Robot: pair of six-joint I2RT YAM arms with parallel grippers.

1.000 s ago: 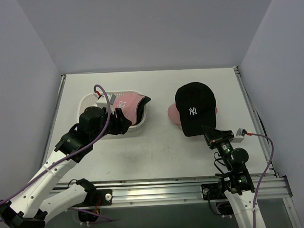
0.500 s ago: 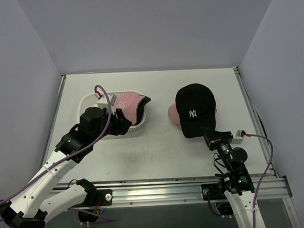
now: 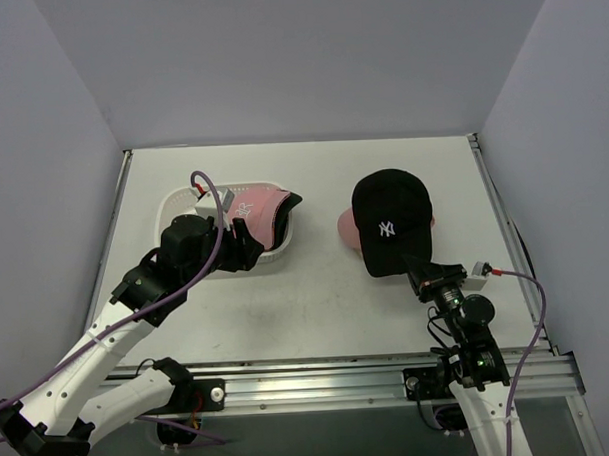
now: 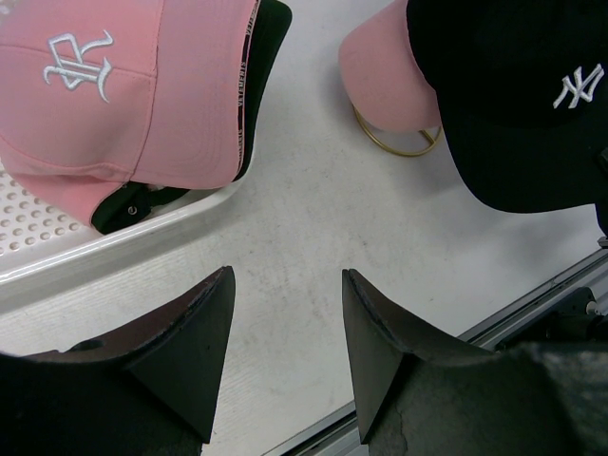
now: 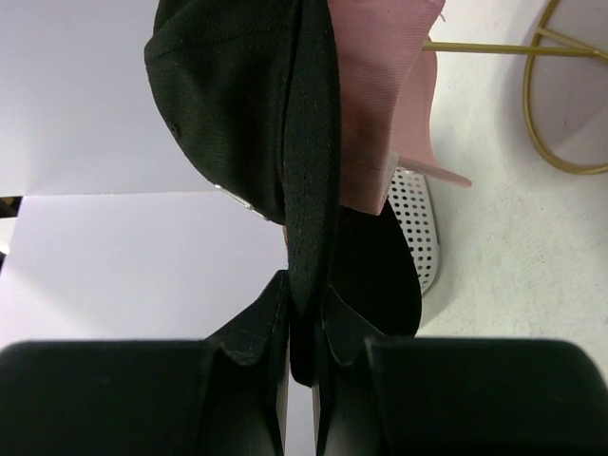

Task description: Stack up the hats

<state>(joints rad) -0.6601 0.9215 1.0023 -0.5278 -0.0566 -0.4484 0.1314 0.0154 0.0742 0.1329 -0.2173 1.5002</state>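
Note:
A black cap [image 3: 390, 220] with a white logo lies over a pink cap [image 3: 347, 229] on the gold wire stand at the right. My right gripper [image 3: 422, 269] is shut on the black cap's brim [image 5: 309, 190], seen edge-on in the right wrist view. In the white basket [image 3: 179, 202] at the left, a pink cap [image 3: 256, 208] lies on a dark cap [image 3: 289, 204]. My left gripper [image 4: 285, 328] is open and empty, just in front of the basket's near rim, above bare table. The left wrist view shows the basket's pink cap [image 4: 123, 95] and the black cap [image 4: 518, 95].
The gold wire stand [image 4: 399, 142] shows under the pink cap at the right. The metal rail [image 3: 320, 373] runs along the table's near edge. Grey walls close in the left, back and right sides.
The black cap has moved very slightly down with my right gripper. My left arm has hardly moved.

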